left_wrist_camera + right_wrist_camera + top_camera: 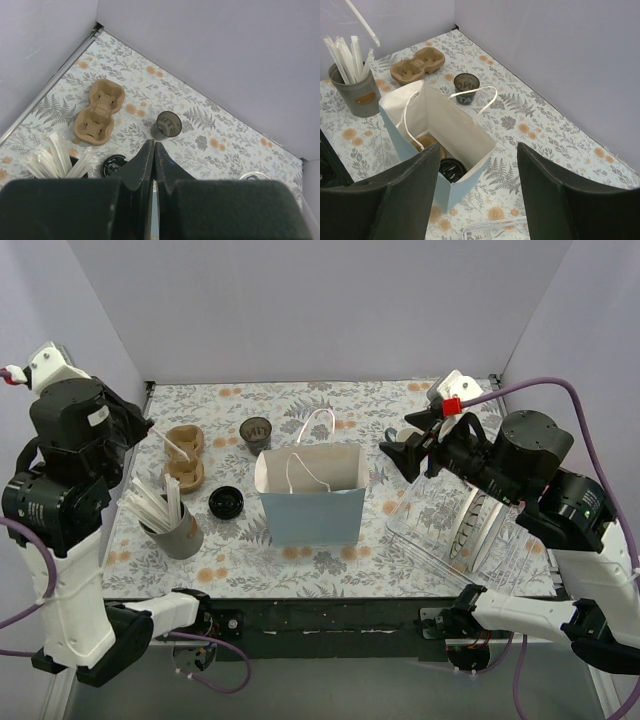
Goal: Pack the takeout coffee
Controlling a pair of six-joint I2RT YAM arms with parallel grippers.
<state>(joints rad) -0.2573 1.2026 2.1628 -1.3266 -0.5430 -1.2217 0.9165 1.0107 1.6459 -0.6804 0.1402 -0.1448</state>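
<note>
Inside the light-blue paper bag (312,515) at table centre I judge the black-lidded brown paper cup (451,170) packed; left gripper (153,147) pinches a thin white straw (172,447) to drop in next, right gripper (479,146) gapes empty.

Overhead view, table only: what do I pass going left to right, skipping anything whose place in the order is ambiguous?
grey straw holder → black lid → small dark open cup → light-blue paper bag → clear plastic bin
</note>
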